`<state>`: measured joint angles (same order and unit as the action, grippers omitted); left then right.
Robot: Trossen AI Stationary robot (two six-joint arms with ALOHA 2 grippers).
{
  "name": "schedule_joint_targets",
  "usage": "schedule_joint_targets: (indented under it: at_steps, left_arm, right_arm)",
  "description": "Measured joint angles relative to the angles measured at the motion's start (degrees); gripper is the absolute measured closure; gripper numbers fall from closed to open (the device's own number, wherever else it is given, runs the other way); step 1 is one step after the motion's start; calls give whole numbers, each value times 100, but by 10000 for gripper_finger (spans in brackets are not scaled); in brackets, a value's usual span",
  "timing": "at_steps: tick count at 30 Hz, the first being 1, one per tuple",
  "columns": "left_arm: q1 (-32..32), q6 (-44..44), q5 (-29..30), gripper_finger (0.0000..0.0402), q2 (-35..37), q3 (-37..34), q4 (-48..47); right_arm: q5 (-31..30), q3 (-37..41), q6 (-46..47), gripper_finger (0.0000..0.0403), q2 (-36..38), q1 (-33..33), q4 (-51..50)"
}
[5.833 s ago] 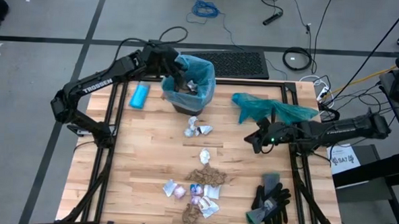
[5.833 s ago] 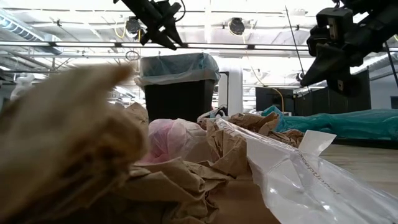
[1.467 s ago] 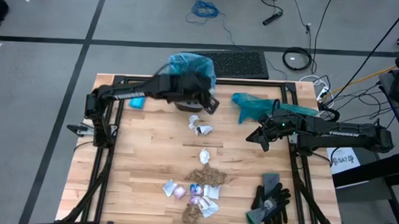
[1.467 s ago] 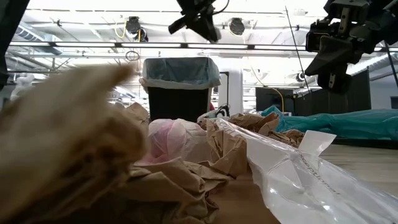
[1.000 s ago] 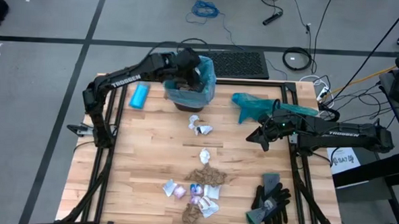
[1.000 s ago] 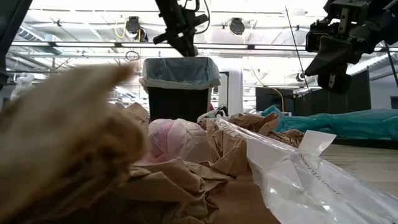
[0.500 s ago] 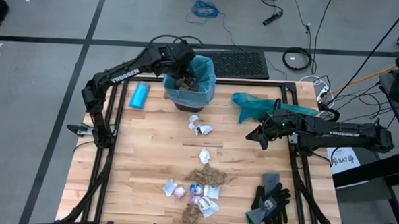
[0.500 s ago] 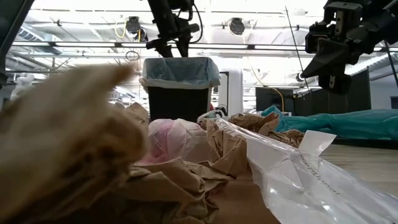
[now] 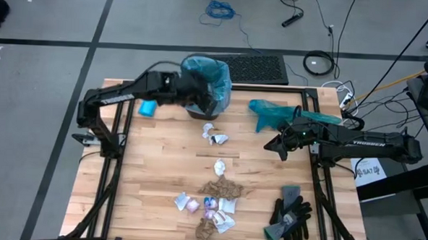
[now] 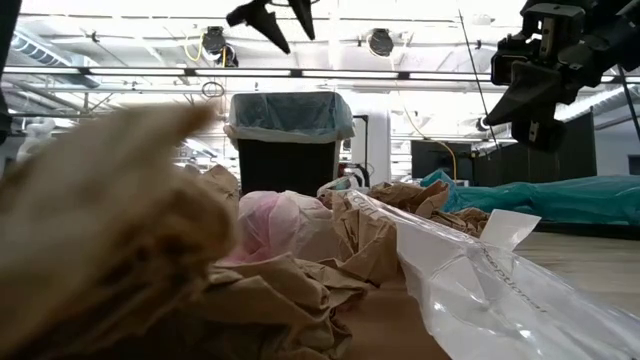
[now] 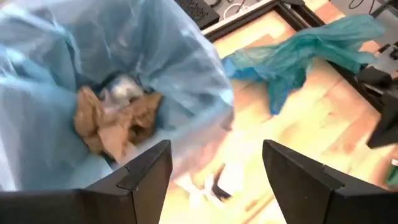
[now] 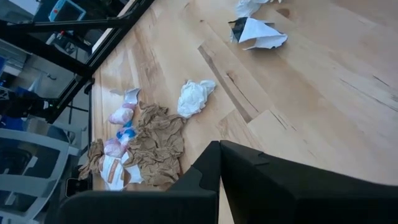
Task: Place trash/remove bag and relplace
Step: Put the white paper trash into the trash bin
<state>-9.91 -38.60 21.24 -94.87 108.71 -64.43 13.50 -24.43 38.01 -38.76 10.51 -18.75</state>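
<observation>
High view: left pincer (image 9: 197, 97), spread and empty, hovers above the bag (image 9: 214, 75).

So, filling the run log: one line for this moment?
left gripper: open above bag | right gripper: shut, waiting | trash: scattered on table

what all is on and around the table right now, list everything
bin: one, dark, table's far edge
bag: one, pale blue, lining the bin, brown paper inside
trash: many scraps, brown, white, pink, mid and near table
teal bag: one, crumpled, far right
bottle: one, light blue, left of the bin
gloves: pair, black and grey, near right
keyboard: one, black, floor behind the table
left end effector: open, empty, above the bin
right end effector: shut, over the table's right side
</observation>
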Motion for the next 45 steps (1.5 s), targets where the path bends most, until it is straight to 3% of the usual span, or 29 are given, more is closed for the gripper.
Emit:
schedule_joint_targets:
  at_steps: [10, 15, 21, 29, 34, 45]
  left_arm:
    - [1256, -1533, 889, 151, -602, -2, -575]
    - [1527, -2161, 893, 151, -1006, -237, -567]
    - [1613, -2839, 664, 151, -1084, -1170, -312]
    - [1413, -2539, -109, 151, -1093, -2428, 1391]
    - [1109, -2478, -177, 151, -1091, -2925, 1586]
    - [262, -926, -630, 151, -1086, -2977, 2122]
  right_arm:
    - [9, 0, -30, 403, 0, 2, -1]
    - [14, 0, -32, 403, 0, 2, -2]
    - [38, 0, -31, 403, 0, -7, -39]
    - [39, 0, 52, 403, 2, -9, -91]
    - [39, 0, 211, 403, 2, -9, -90]
    - [7, 0, 574, 403, 2, -11, -86]
